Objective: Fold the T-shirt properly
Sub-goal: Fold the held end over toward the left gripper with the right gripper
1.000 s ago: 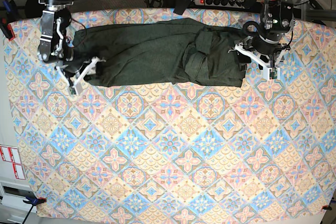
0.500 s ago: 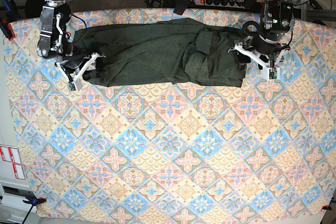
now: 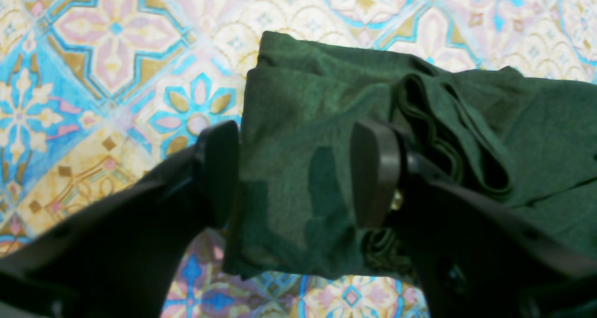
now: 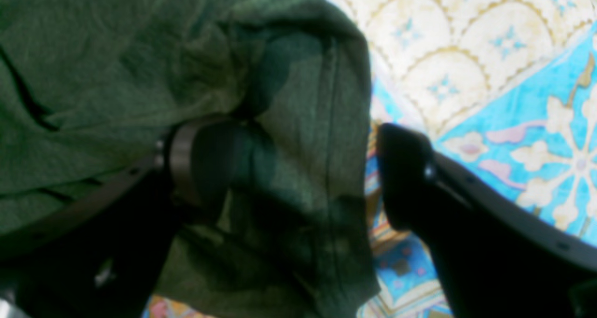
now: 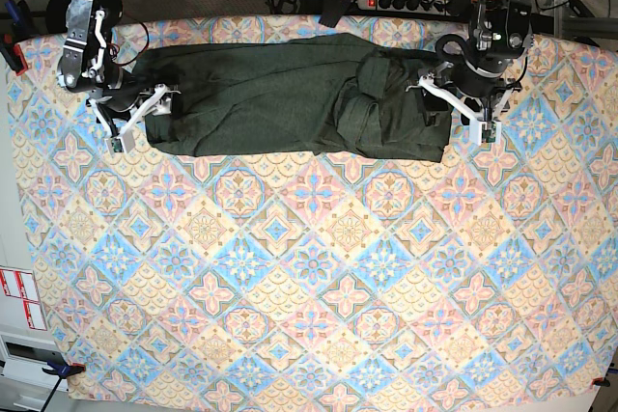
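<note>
Base view, T-shirt (image 5: 280, 94): dark olive-green, lying in a long band across the 12 o'clock part of the bench (image 5: 309, 267), bunched into folds toward the 2 o'clock end.
Base view, bench cover: patterned cloth of blue, pink and yellow tiles.
Base view, left gripper (image 5: 454, 108): at the shirt's 3 o'clock end, over the fabric edge, white fingers spread.
Base view, right gripper (image 5: 140, 115): at the shirt's 9 o'clock end, by the fabric edge, white fingers spread.
Base view, power strip (image 5: 410, 2): beyond the bench's far edge at 1 o'clock, among cables.

Left wrist view, left gripper (image 3: 296, 173): 2 dark pads apart, a folded corner of the T-shirt (image 3: 298, 136) lying between them; the pad at 9 o'clock sits at the fabric's edge, the pad at 3 o'clock hovers by thicker folds; no clamping visible.
Left wrist view, bench (image 3: 107, 52): tile pattern bare at 9 to 12 o'clock.

Right wrist view, right gripper (image 4: 303, 178): fingers wide apart, straddling the hem edge of the T-shirt (image 4: 140, 66); the finger at 9 o'clock hovers above the fabric, the finger at 3 o'clock stands over the bench (image 4: 489, 75); picture blurred.
</note>
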